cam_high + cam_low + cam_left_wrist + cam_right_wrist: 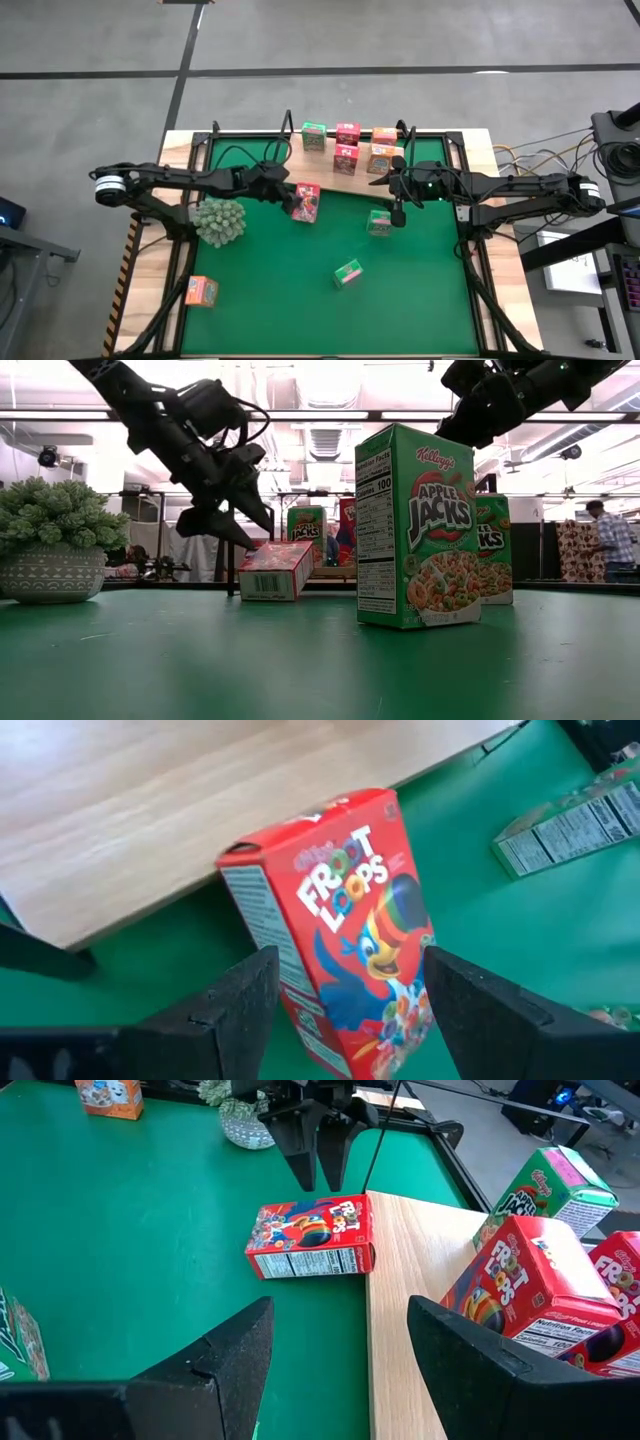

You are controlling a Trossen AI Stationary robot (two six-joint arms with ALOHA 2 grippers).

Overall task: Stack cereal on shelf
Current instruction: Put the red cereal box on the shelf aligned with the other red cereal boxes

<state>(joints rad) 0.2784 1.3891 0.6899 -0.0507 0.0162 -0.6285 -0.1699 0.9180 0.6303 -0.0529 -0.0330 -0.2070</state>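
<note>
While green boxes (379,222) stand near, left gripper (291,201) hovers open.

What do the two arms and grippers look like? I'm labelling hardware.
Both arms are dark, slim and jointed, with black cables looped alongside. The left gripper has two black, tapering, pointed fingers. The right gripper is equally black; small green lights glow near its wrist.

Three green boxes (348,272), three red (306,202), three orange (202,291).
</note>
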